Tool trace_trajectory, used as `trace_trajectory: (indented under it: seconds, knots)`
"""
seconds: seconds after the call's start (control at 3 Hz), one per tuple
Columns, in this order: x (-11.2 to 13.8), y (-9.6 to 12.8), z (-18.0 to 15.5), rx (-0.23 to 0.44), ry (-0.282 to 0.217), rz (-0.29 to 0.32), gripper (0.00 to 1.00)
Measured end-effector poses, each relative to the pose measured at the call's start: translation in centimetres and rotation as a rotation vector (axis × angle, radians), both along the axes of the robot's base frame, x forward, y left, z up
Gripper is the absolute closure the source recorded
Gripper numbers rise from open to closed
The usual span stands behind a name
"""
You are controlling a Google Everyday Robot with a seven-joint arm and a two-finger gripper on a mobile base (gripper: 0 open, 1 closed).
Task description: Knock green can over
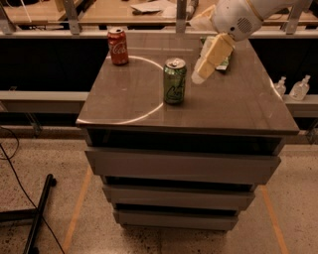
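Now your hand (198,76) hangs just beside the upright green can (175,82) on the surface (238,106), not touching, and it is open and empty.

single camera is sitting high and in front of the drawer cabinet (184,166), looking down toward the far side at a steep slant. it is standing at mid range: the whole cabinet top (238,106) is fitting in frame, with the drawer fronts and speckled floor (149,233) filling the near part and a wooden bench (99,12) crossing the far edge. the cabinet is sitting roughly centred. the gripper (198,75) is showing right of centre, hanging over the top just right of the green can (175,82).
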State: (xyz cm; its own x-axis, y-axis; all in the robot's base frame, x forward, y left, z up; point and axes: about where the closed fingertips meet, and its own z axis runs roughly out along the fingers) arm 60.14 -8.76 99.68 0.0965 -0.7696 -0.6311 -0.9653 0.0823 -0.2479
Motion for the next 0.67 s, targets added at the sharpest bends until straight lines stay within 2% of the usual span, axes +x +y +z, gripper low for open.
trace_trajectory:
  seconds: [0.33,0.67]
  knots:
    - [2.6,4.2,-1.0,0.196,0.04,0.047,0.0]
    - [4.2,5.7,-2.8,0.308,0.068,0.042,0.0]
